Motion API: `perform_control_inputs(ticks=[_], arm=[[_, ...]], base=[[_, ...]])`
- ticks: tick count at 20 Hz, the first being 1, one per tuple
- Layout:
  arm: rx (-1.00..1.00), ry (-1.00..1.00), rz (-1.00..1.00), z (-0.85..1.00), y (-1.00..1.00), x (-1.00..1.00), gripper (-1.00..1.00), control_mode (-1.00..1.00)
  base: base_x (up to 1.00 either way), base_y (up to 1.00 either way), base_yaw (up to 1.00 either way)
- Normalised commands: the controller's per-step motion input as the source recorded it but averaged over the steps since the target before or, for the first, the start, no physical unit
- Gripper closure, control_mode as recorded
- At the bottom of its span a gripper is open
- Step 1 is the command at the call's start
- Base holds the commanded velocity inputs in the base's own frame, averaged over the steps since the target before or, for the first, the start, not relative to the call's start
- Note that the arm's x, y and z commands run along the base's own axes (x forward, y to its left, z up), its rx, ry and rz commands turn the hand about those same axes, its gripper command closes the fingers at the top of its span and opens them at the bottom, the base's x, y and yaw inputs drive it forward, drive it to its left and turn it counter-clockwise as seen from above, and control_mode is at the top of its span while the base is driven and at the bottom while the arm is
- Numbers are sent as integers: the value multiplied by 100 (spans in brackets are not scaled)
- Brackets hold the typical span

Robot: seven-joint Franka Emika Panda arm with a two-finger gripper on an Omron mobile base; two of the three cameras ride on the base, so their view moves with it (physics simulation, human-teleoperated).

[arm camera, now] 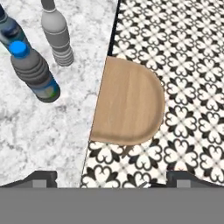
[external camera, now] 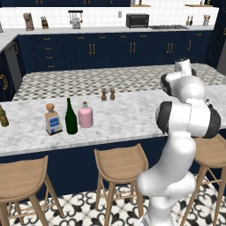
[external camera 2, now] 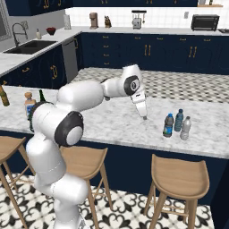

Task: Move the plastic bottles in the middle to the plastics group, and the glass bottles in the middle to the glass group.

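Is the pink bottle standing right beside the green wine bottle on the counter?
Yes, the pink bottle stands upright just right of the green wine bottle.

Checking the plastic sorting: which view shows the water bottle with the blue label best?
The hand view: the water bottle is close, from above, with cap and label clear. The right base view shows it small but whole, standing beside two other bottles.

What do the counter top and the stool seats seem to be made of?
The counter top looks like polished marble: white with grey veins, though it may be an imitation. The stool seat looks like light wood with a matte finish: tan, with faint grain lines.
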Motion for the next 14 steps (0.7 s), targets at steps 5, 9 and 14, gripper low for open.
perform_control_inputs(ticks=[5,9,14], arm=[[6,1,32,60,31,-80,-100,-100],[3,4,30,43,31,-72,-100,-100],[0,3,18,27,52,-35,-100,-100]], base=[[0,0,0],[0,0,0],[0,0,0]])
